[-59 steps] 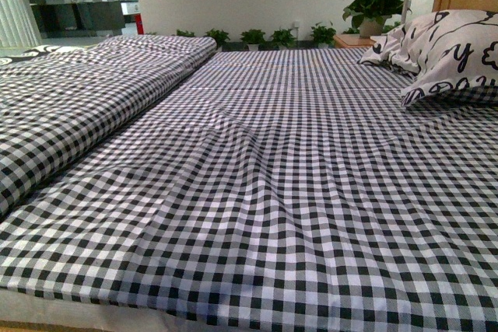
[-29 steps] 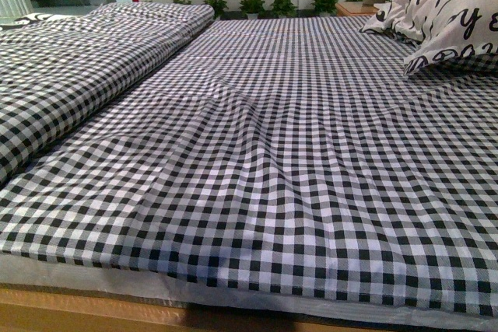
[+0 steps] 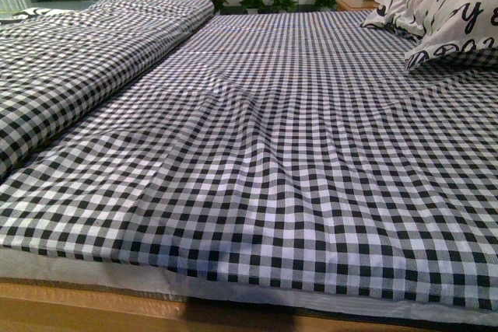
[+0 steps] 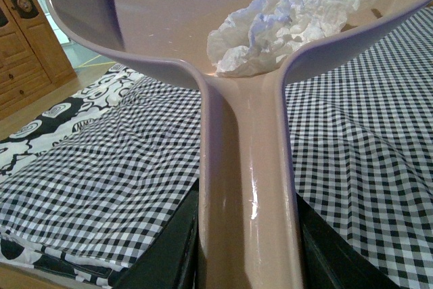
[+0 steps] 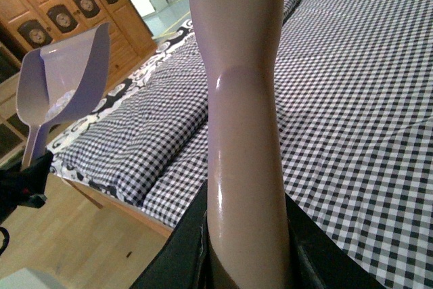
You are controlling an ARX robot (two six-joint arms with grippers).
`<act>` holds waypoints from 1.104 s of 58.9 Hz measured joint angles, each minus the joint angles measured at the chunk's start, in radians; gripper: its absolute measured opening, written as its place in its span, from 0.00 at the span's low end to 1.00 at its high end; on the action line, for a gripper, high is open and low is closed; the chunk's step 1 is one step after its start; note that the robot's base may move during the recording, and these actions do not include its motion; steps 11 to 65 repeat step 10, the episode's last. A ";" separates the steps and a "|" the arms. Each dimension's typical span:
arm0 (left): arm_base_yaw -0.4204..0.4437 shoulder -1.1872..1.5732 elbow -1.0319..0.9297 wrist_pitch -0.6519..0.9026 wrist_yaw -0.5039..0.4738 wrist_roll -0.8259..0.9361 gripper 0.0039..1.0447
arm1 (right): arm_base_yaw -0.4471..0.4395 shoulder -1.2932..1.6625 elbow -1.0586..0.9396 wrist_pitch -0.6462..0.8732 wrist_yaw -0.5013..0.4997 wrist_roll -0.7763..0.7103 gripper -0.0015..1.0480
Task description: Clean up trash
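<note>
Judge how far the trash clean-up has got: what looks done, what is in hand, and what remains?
Done: the crumpled white trash already lies inside the dustpan, and the front view shows no wad on the checked bedcover.
In hand: the left tool is shut on the dustpan's handle; the right tool grips another long pinkish handle.
Left: no bin is in view, so emptying the dustpan seems still to come.

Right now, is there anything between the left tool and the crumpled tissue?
Only the dustpan: the left tool grips its handle, and the tissue lies in the scoop at the handle's far end, not touched directly by the tool. Where it goes isn't in view.
</note>
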 joint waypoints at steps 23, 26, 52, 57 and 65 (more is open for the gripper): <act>0.000 0.000 0.000 0.000 0.000 0.000 0.26 | 0.000 0.000 0.000 0.000 0.000 0.000 0.19; 0.000 0.000 0.000 0.000 0.000 0.000 0.26 | 0.000 0.000 0.000 0.000 0.000 0.000 0.19; 0.000 0.000 0.000 0.000 0.000 0.000 0.26 | 0.000 0.000 0.000 0.000 0.000 0.000 0.19; 0.000 0.000 0.000 0.000 0.000 0.000 0.26 | 0.000 0.000 0.000 0.000 0.000 0.000 0.19; 0.000 0.000 0.000 0.000 0.000 0.000 0.26 | 0.000 0.000 0.000 0.000 0.000 0.000 0.19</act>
